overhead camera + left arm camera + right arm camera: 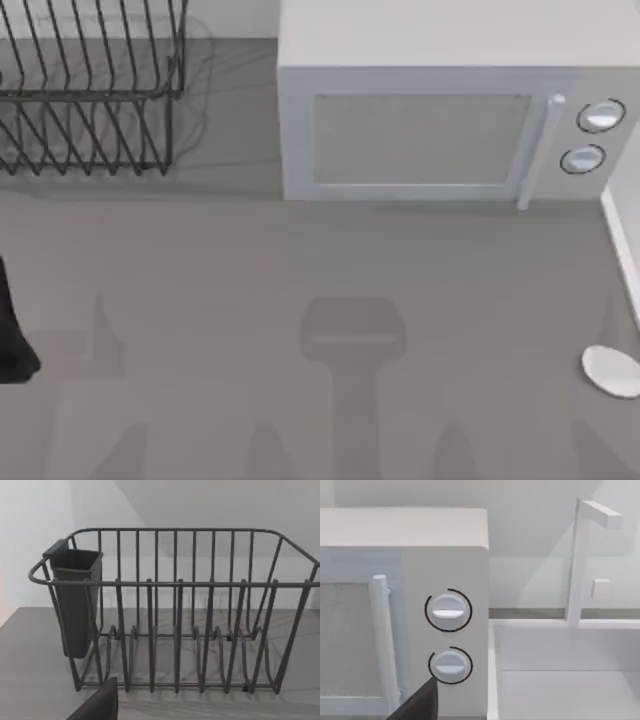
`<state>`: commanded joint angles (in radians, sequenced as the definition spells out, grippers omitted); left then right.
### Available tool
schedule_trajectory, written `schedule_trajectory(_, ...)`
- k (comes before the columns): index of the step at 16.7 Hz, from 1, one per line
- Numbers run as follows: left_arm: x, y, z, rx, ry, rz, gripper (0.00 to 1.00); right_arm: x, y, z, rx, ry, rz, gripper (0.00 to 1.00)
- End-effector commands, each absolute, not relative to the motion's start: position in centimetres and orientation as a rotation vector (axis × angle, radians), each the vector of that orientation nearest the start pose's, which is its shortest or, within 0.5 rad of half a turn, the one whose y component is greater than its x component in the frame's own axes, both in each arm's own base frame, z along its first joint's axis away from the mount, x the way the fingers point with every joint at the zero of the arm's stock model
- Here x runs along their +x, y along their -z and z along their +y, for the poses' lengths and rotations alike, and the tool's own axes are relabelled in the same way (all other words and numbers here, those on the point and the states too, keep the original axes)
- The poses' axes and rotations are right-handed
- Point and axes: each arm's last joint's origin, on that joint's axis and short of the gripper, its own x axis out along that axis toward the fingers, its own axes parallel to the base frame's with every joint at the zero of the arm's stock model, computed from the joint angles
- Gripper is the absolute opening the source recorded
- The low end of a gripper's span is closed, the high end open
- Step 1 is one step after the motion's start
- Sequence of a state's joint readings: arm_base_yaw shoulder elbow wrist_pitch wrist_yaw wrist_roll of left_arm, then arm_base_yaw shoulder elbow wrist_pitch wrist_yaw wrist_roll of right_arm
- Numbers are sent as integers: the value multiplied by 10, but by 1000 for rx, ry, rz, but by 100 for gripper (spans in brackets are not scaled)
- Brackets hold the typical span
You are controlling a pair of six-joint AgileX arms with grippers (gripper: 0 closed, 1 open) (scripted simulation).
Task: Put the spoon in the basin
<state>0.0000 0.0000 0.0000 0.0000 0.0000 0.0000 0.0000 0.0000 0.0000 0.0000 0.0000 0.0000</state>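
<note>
The spoon [611, 370] is a small white oval piece lying flat on the grey table at the far right, just in front of the basin's rim [624, 243]. The right wrist view looks into the white basin [560, 690], which stands beside the microwave with a white tap [580, 560] behind it. A dark part of my right gripper [418, 704] sits low in that view, facing the microwave's knobs. My left arm [12, 335] is parked at the table's left edge, and a dark part of my left gripper [100, 706] points toward the dish rack. Nothing is held.
A white microwave [420, 130] with two round silver knobs [600, 116] stands at the back right, door shut. A dark wire dish rack [90, 90] with a dark cutlery cup [75, 600] stands at the back left. Grey tabletop [300, 270] stretches in front.
</note>
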Motion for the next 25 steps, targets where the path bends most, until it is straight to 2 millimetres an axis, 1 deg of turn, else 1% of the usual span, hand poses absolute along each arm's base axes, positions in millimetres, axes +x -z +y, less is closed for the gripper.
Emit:
schedule_trajectory(3, 106, -160, -1, 0, 0, 0, 100, 106, -162, -1, -12, 3, 13, 100)
schedule_trajectory(5, 106, -160, -1, 0, 0, 0, 100, 106, -169, -2, -64, 9, 68, 100)
schedule_trajectory(7, 106, -160, -1, 0, 0, 0, 100, 109, -179, -3, -153, 6, 172, 100)
schedule_trajectory(9, 106, -160, -1, 0, 0, 0, 100, 116, -188, -4, -267, -18, 328, 100)
schedule_trajectory(11, 106, -160, -1, 0, 0, 0, 100, 127, -194, -5, -390, -73, 525, 100)
schedule_trajectory(13, 106, -160, -1, 0, 0, 0, 100, 142, -197, -6, -507, -164, 742, 100)
schedule_trajectory(16, 106, -160, -1, 0, 0, 0, 100, 169, -195, -9, -646, -358, 1053, 100)
schedule_trajectory(18, 106, -160, -1, 0, 0, 0, 100, 186, -192, -12, -711, -500, 1211, 100)
schedule_trajectory(21, 106, -160, -1, 0, 0, 0, 100, 208, -192, -15, -776, -682, 1352, 100)
schedule_trajectory(23, 106, -160, -1, 0, 0, 0, 100, 218, -193, -17, -802, -765, 1397, 100)
schedule_trajectory(25, 106, -160, -1, 0, 0, 0, 100, 224, -193, -17, -816, -808, 1415, 100)
